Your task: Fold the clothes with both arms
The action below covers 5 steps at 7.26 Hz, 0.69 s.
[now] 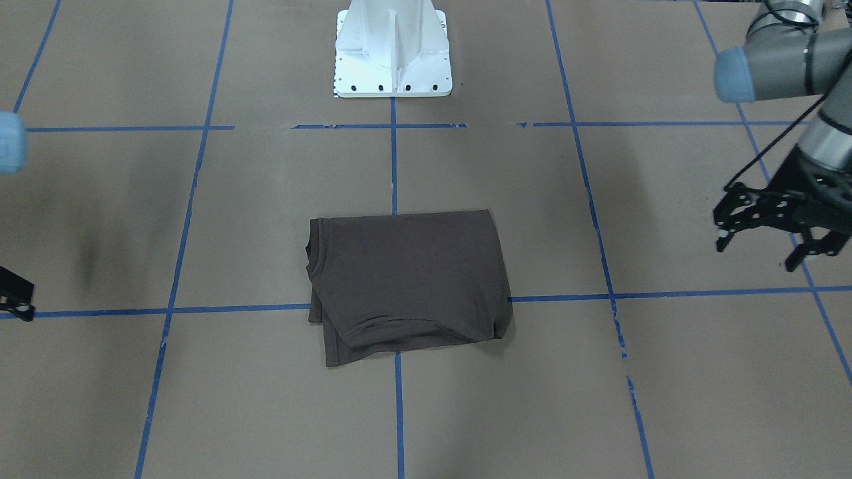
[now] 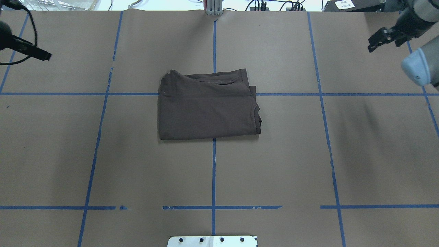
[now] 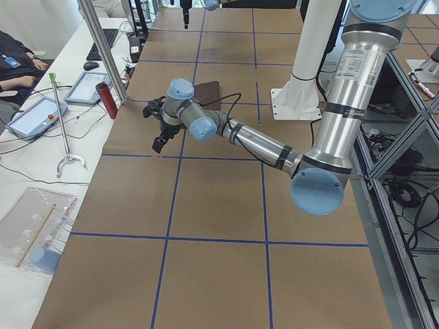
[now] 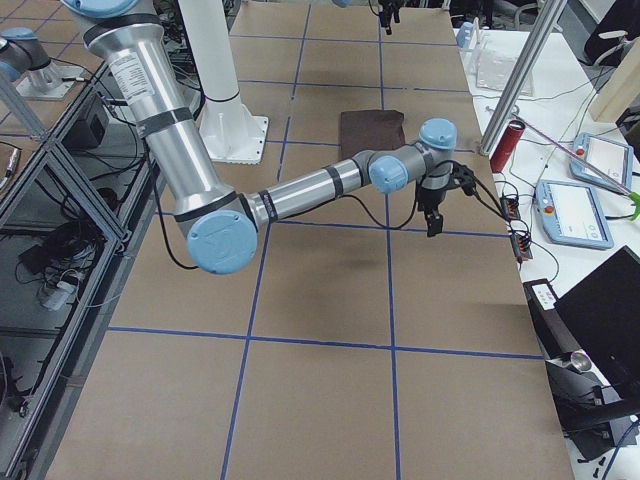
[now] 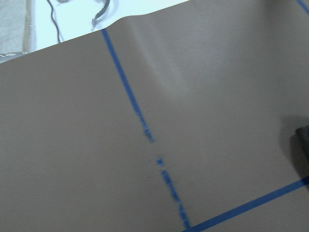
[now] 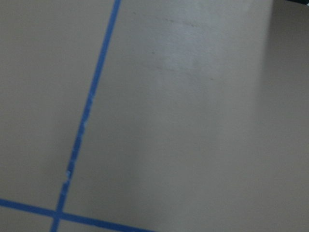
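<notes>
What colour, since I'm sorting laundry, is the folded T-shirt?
Plain dark brown T-shirt; clearest in the overhead view.

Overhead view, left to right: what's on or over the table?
left pincer → folded dark brown T-shirt → right pincer. Both pincers hang near the far corners, well clear of the shirt.

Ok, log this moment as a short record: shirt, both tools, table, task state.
shirt: dark brown, folded into a compact rectangle, lying flat at the table's middle
collar: shows at the edge toward the robot's right
left tool: open, empty, raised at the robot's left, clear of the shirt
right tool: open, empty, out at the robot's right, clear of the shirt
table: brown cover with a blue tape grid
task state: fold looks finished; nothing is held
</notes>
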Motion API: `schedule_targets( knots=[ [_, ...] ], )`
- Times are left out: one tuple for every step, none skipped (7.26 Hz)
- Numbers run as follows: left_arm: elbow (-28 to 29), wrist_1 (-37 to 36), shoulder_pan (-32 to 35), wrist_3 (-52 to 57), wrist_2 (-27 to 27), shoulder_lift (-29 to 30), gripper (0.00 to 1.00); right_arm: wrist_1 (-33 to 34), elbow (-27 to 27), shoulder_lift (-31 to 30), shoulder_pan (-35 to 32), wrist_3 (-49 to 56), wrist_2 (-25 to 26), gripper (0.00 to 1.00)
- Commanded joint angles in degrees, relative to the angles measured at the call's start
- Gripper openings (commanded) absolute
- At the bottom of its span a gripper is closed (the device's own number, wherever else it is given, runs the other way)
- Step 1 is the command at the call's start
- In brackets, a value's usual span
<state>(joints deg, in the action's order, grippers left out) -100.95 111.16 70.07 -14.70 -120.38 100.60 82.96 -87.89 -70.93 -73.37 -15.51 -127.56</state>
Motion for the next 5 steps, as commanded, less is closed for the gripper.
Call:
schedule_targets(
  knots=[
    [0.5,-5.5,11.9,10.5,-6.9,-4.8,1.00,1.0,-0.8,-10.2,-10.1,14.8,-2.7,1.00],
    [1.0,-14.6,12.7,10.7,-7.2,-5.3,1.00,0.6,-0.9,-16.2,-10.8,20.0,-1.9,1.00],
    [2.5,-18.9,16.4,12.1,-7.2,-5.8,1.00,0.7,-0.7,-20.4,-13.6,20.9,-2.4,1.00],
    [3.3,-19.0,18.8,17.1,-7.6,-8.5,1.00,0.1,-3.1,-22.5,-17.4,21.7,-3.1,1.00],
    [3.8,-18.8,20.1,17.5,-7.9,-10.9,1.00,6.2,-9.2,-23.1,-17.4,17.5,-4.1,1.00]
  ],
)
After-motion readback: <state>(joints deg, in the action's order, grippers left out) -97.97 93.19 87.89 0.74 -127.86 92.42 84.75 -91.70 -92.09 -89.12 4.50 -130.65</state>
